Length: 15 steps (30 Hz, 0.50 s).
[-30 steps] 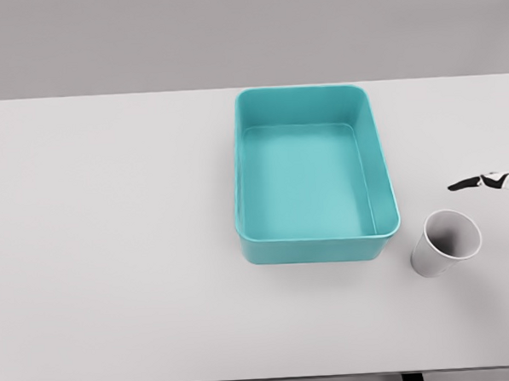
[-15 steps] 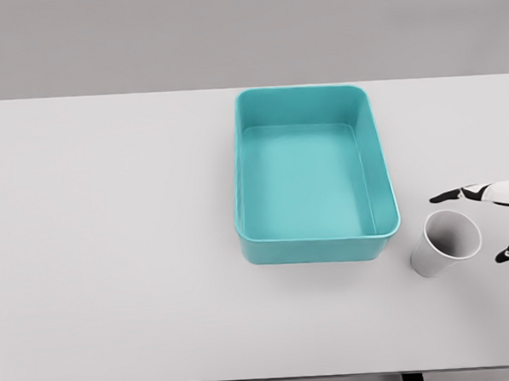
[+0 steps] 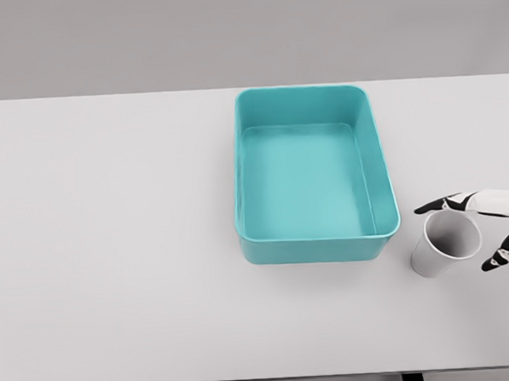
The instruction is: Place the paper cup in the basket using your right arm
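A white paper cup (image 3: 443, 244) stands upright on the table just right of the teal basket's front right corner. The teal basket (image 3: 240, 178) is a rectangular tub with nothing inside, sitting at the table's middle right. My right hand (image 3: 462, 233) comes in from the right edge with fingers spread, one fingertip (image 3: 427, 207) past the cup's far rim and the thumb tip (image 3: 493, 264) on its near right side. The fingers bracket the cup without closing on it. My left arm does not show.
The white table (image 3: 112, 249) spreads wide to the left of the basket. Its front edge runs along the bottom of the picture and its right edge lies just beyond the hand.
My right hand has slid leftward from the picture's edge, bringing its spread fingers around the cup's rim. Cup and basket have not moved.
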Tool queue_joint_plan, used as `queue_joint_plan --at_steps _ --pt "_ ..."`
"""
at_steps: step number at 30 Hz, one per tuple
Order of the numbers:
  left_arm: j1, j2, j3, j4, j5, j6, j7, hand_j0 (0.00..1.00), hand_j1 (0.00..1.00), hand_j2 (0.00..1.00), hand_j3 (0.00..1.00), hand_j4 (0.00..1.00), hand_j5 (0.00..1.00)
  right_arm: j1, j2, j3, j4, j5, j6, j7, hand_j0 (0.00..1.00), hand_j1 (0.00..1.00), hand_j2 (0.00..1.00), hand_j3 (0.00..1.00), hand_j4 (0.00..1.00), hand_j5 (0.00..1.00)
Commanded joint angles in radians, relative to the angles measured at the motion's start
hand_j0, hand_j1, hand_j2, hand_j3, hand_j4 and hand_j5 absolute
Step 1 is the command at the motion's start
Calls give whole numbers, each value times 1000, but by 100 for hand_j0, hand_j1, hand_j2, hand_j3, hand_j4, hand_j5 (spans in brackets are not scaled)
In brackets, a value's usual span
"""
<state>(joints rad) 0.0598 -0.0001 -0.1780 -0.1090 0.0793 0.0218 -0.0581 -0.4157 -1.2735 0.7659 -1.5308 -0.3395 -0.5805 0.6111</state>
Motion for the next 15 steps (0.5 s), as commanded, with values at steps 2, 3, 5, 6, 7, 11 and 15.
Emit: queue_joint_plan --at_steps 2,3,5,6,7,11,15 --pt "0 0 0 0 0 0 0 100 100 100 100 100 100 0 -1 0 -6 -6 2 0 100 100 100 100 100 100" --pt "0 0 0 0 0 0 0 100 100 100 100 100 100 0 -1 0 -6 -6 2 0 100 100 100 100 100 100" --pt "0 0 0 0 0 1 0 100 100 100 100 100 100 0 0 0 -6 -6 2 0 100 100 100 100 100 100" --pt "0 0 0 0 -1 0 0 100 100 100 100 100 100 0 9 0 -6 -6 2 0 100 100 100 100 100 100" --pt "0 0 0 0 0 0 0 100 100 100 100 100 100 0 13 0 -6 -6 2 0 100 100 100 100 100 100" --pt "0 0 0 0 0 0 0 100 100 100 100 100 100 -2 13 0 -5 -6 4 0 100 100 100 100 100 100" --pt "0 0 0 0 0 0 0 100 100 100 100 100 100 -5 14 0 -6 -6 4 0 100 100 100 100 100 100"
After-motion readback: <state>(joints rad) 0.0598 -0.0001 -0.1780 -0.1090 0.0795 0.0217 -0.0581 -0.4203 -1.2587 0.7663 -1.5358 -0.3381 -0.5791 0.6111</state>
